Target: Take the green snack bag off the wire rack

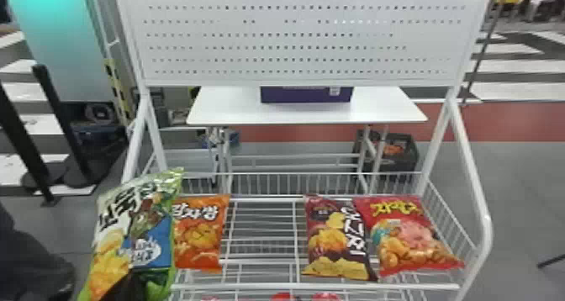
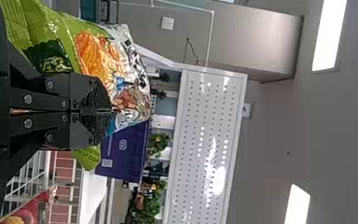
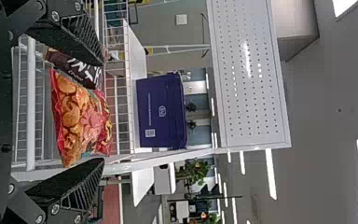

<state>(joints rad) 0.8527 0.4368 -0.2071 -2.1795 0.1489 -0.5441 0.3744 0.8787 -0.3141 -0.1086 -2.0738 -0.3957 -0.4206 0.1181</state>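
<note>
"Which step are we watching?"

"The lifting-away, I'd say. The left pincer (image 2: 111, 111) is clamping the green snack bag (image 1: 141, 220), its black fingers closing together on the packaging."

"And where is the bag sitting?"

"It's hanging at the left end of the wire rack (image 1: 260, 286), leaning a little and overlapping the edge of the orange bag (image 1: 197, 239). It seems to be coming off the wires, though its lower end is running out of the head view, so I can't swear it's fully clear."

"What about the right pincer (image 3: 103, 112)?"

"It's waiting with its fingers spread and nothing between them, facing the dark red bag (image 1: 336, 237) and the red bag (image 1: 414, 237), which are lying side by side on the rack's right."

"So what is the next move calling for?"

"Keeping that pinch firm and bringing the bag up and outward, away from the rack's side, without dragging its neighbour along. The packaging is looking soft and slick, so a hasty pull could be risking a slip or a twist. The right arm isn't needing to help, in my judgement."
</note>
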